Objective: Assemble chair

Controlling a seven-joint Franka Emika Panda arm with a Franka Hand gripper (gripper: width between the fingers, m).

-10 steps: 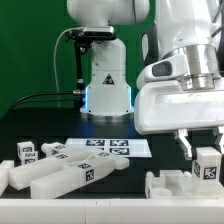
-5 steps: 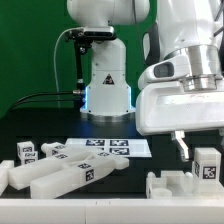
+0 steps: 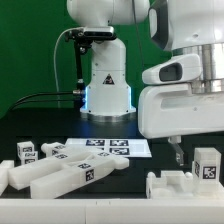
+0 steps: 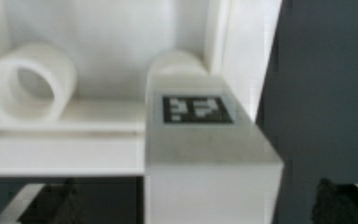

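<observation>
My gripper (image 3: 193,155) hangs at the exterior view's right, over a white chair part (image 3: 180,186) at the front edge. An upright post (image 3: 207,166) with a black-and-white tag rises from that part. In the wrist view the same tagged post (image 4: 202,120) stands between my two dark fingertips (image 4: 44,204), with a gap on each side. The gripper (image 4: 194,206) is open and holds nothing. A round hole (image 4: 34,85) shows in the white piece beside the post. Several more tagged white chair parts (image 3: 62,172) lie together at the exterior view's left.
The marker board (image 3: 101,147) lies flat on the black table behind the parts. The robot's white base (image 3: 105,80) stands behind it before a green backdrop, with a black cable (image 3: 40,97) running to the exterior view's left.
The fingers have spread apart from the tagged post, which stays standing on its part. The visible finger moved toward the exterior view's left.
</observation>
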